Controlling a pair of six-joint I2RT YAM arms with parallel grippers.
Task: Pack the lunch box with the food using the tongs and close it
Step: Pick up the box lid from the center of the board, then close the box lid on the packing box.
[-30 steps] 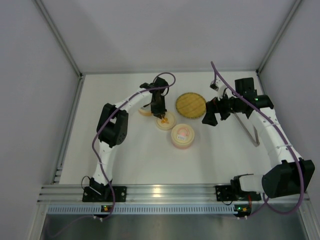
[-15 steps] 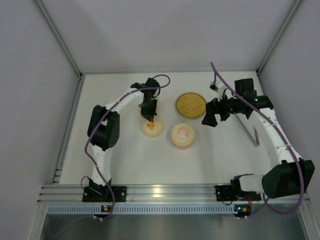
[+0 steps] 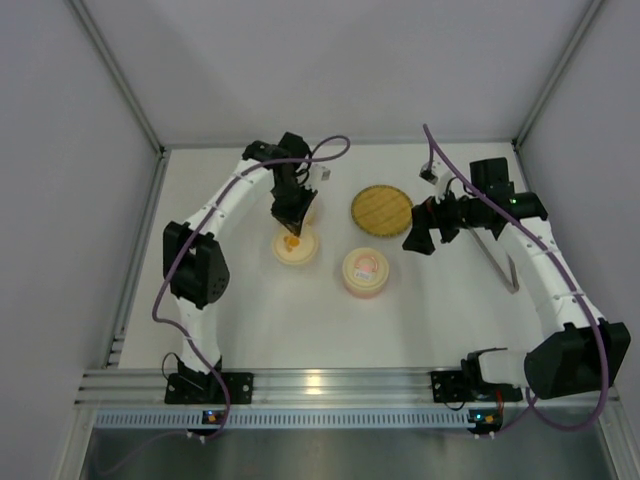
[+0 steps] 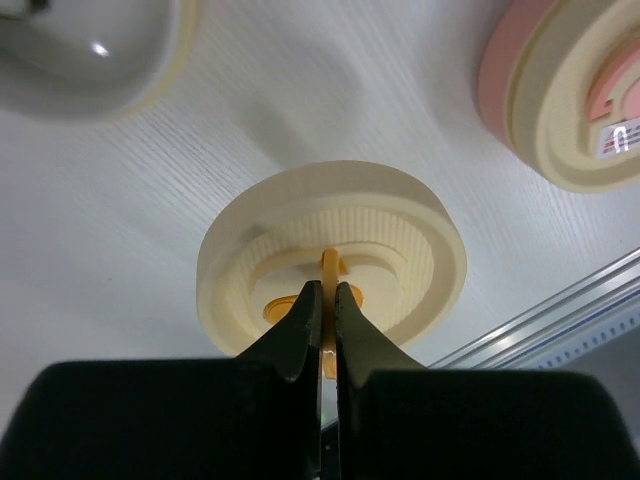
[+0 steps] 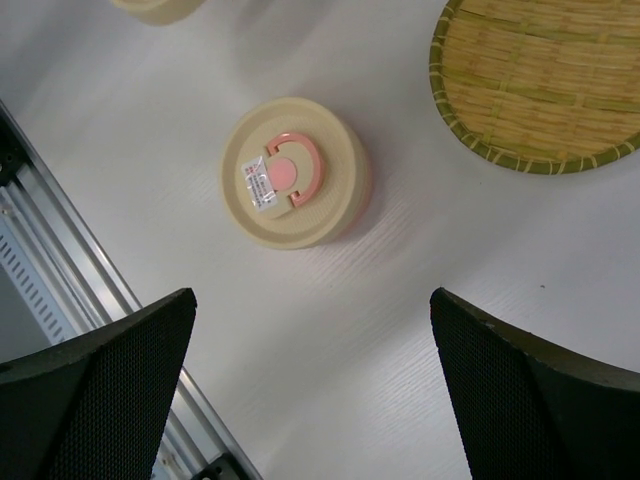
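left gripper [image 4: 322,300]: pinched shut on the thin orange tab [image 4: 329,266] that stands on the round cream plastic lid [image 4: 400,215].
change: the lid and this gripper now sit further left than a second ago. The right arm is unchanged.
right gripper [image 5: 310,300]: jaws wide apart and empty, with the pink-sided round lunch box [image 5: 293,172] ahead of its fingers.
tongs: the slim grey metal V-shaped tongs [image 3: 497,262] lie flat just right of the right gripper, partly under that arm.
surface: white table [image 3: 300,320] with an aluminium rail [image 3: 330,383] at the near edge.
room: plain pale grey walls [image 3: 330,70].

Woven plate [image 5: 540,80] partly out of the right wrist view
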